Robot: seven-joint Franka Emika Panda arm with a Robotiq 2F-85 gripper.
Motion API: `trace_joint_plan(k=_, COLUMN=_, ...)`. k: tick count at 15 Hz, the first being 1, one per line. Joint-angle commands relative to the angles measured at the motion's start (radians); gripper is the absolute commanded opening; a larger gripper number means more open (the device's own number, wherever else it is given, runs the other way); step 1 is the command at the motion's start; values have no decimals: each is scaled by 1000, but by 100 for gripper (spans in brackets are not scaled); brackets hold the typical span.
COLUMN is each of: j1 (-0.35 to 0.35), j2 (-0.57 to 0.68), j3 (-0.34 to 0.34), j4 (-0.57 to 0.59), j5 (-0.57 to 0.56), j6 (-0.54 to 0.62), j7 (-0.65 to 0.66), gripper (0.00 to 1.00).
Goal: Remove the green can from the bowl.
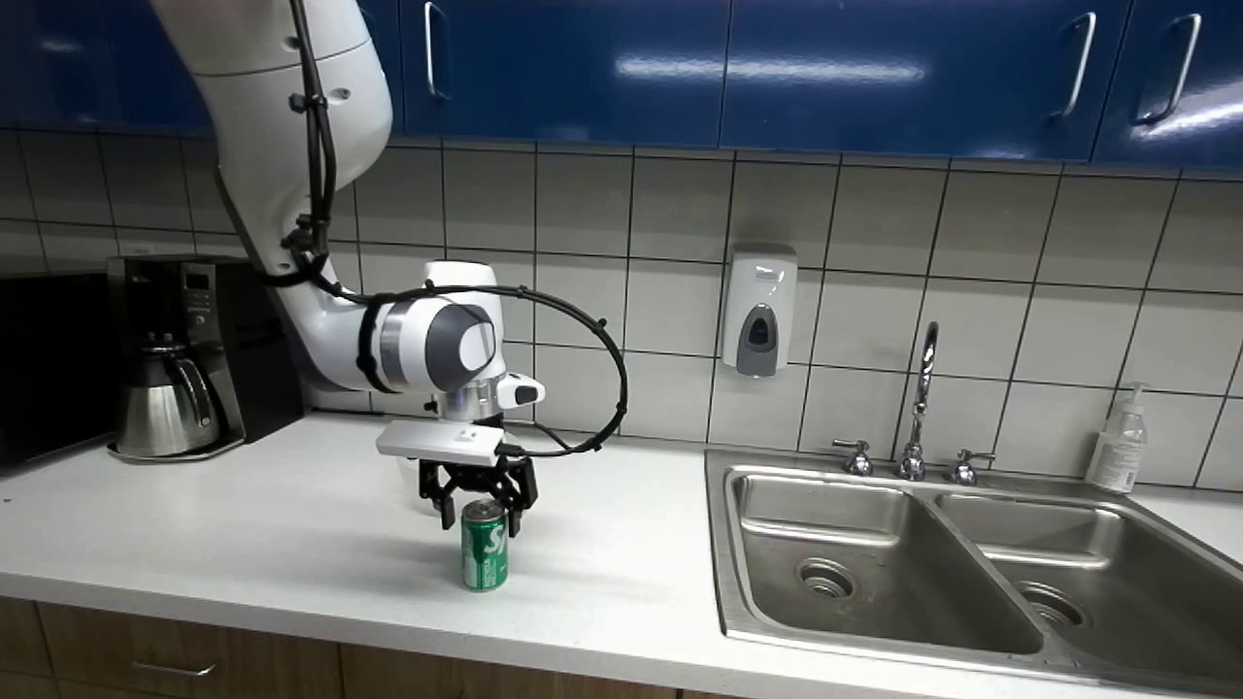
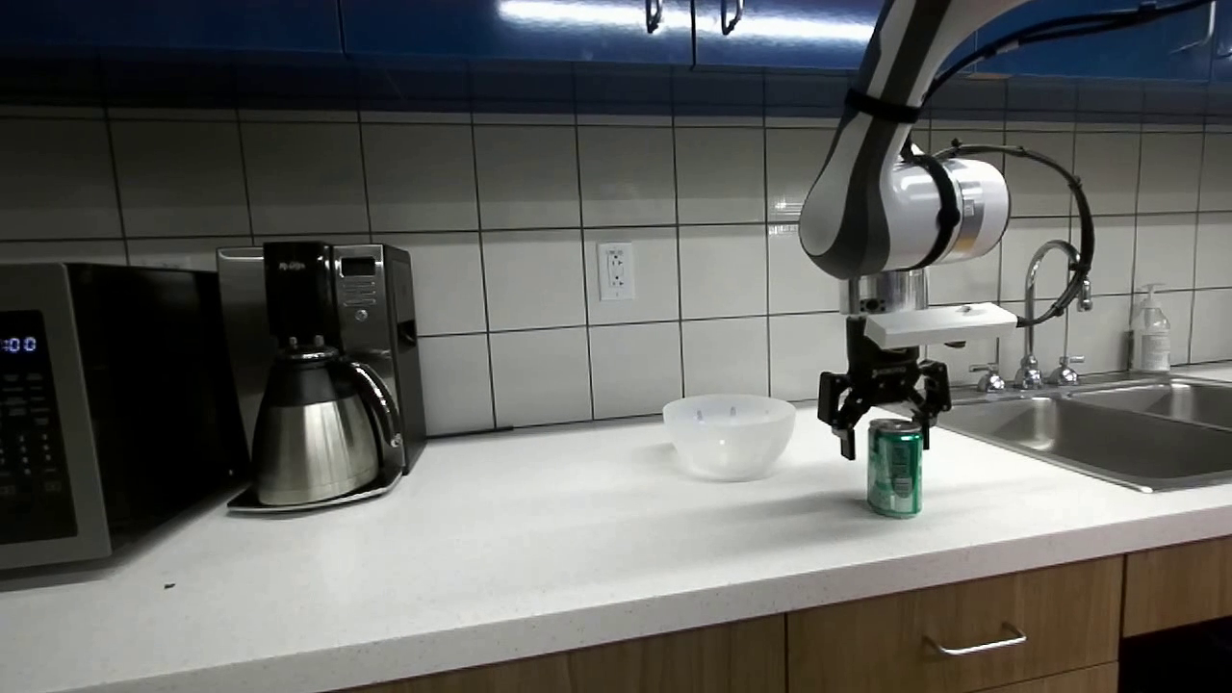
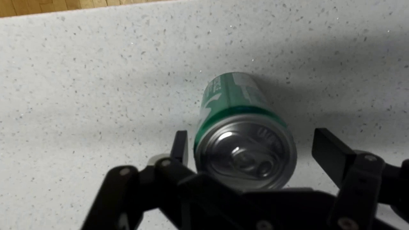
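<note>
The green can (image 1: 485,561) stands upright on the white counter, outside the bowl; it also shows in an exterior view (image 2: 895,479). The translucent whitish bowl (image 2: 730,439) stands on the counter to the left of the can in that view and looks empty; it is mostly hidden behind the gripper elsewhere. My gripper (image 2: 886,446) points down over the can. In the wrist view the gripper (image 3: 250,142) is open, one finger on each side of the can's silvery top (image 3: 246,153), with a gap on both sides, wider on the right.
A steel double sink (image 1: 726,544) with a faucet (image 1: 913,427) lies to the right. A coffee maker (image 2: 385,289) with its pot (image 2: 318,433) and a microwave (image 2: 87,404) stand at the left. The counter's front edge (image 2: 577,630) runs close in front of the can.
</note>
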Motion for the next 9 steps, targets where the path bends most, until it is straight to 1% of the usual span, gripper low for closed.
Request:
trace_joint_plan(k=1, j1=9, j2=-36, j3=1, j4=42, j5=-15, j6=-76, j7=25, gripper=100)
trace_joint_plan(k=5, j1=23, j2=-75, j3=-8, j4=92, j5=-46, j6=-144, j7=56, gripper=100)
trace_joint_plan(k=9, j1=35, j2=-110, j3=-2, j4=141, j5=-83, j6=-287, j7=101, gripper=100)
